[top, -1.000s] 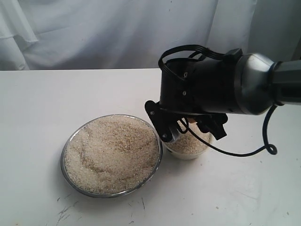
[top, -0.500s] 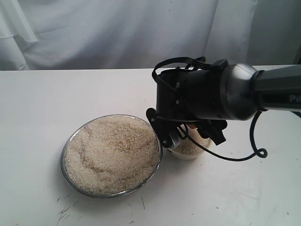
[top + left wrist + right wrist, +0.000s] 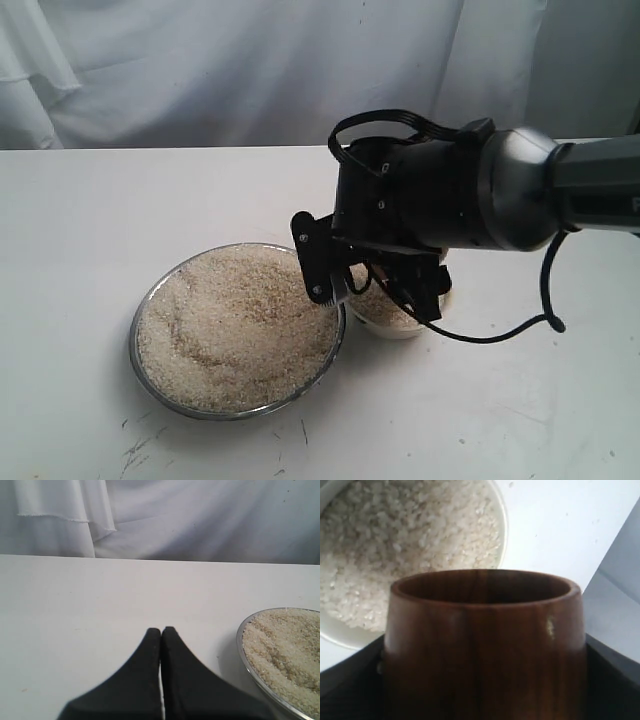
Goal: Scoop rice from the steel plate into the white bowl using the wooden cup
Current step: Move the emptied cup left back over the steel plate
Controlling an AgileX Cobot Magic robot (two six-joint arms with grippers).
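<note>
Right gripper (image 3: 372, 285) was clamped on the cup (image 3: 480, 640), mouth held over the bowl (image 3: 396, 329) just beside the plate (image 3: 140, 352), I'd guess to dump rice (image 3: 395, 540), while the left gripper (image 3: 161, 645) sat idle, jaws pressed together

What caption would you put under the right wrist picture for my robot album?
The wooden cup sits in the right gripper, with the white bowl of rice just beyond its rim.

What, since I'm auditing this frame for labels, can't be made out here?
wooden cup: exterior view, hidden by the right gripper; right wrist view, its own wall hides its contents.
white bowl: exterior view, mostly covered by that gripper; right wrist view, cut off by the edge.
steel plate: left wrist view, cut off by the edge.
</note>
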